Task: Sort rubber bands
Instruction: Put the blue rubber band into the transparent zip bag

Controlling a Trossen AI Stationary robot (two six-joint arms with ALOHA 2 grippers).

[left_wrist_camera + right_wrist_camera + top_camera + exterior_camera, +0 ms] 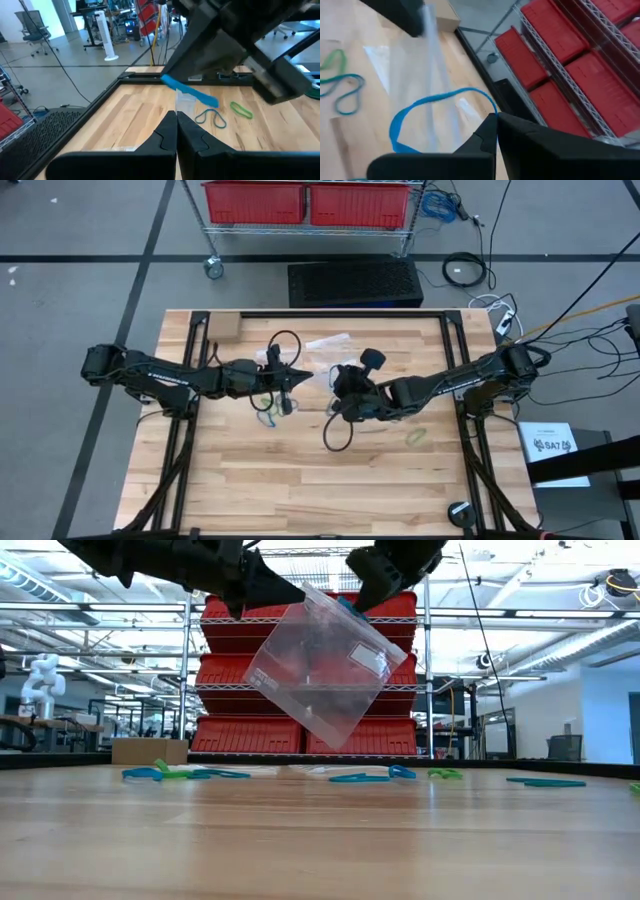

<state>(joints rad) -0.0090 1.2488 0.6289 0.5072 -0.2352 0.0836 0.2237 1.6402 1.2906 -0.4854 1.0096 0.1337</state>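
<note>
Item: clear plastic zip bag (325, 665), held tilted in the air above the light wooden table (300, 480), well clear of its surface. It is pinched at one upper corner by the left tool (262, 592), fingers shut on the film, while the right tool (372, 585) is shut only on a bright blue rubber band (427, 117) trapped at the fingertips. The one-corner hold is judged to keep the bag raised so that the blue band can be fed inside.

Item: remaining thin rubber bands, blue, bright green and teal (190, 774), left loose on the table beneath and beyond the bag; one green loop (416, 437) lies apart, near the right arm. These are judged still unsorted.
</note>
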